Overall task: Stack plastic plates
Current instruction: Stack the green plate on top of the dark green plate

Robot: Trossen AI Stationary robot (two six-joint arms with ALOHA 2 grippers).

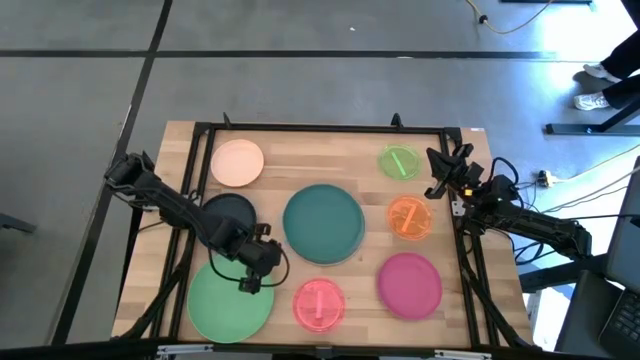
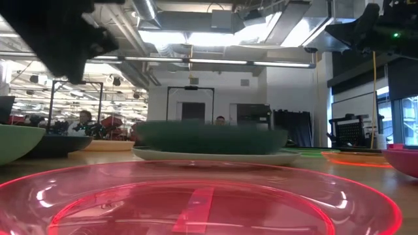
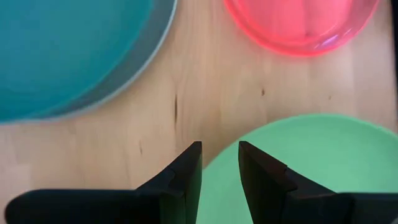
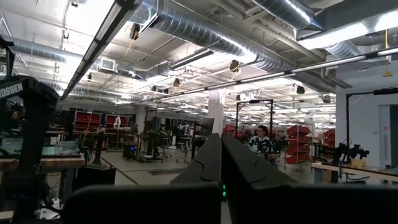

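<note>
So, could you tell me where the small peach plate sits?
In the high view, the small round peach plastic plate lies at the table's far left corner, beyond the dark plate.

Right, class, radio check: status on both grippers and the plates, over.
Left gripper slightly open, empty, over the large green plate rim. Right gripper shut, raised at the table's right edge. Plates unstacked apart from teal plate on a paler one. Nothing in the way.

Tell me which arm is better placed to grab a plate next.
Left. The left gripper hangs open over the rim of the large green plate. The right gripper sits raised at the table's right edge, fingers shut and pointing into the room.
</note>
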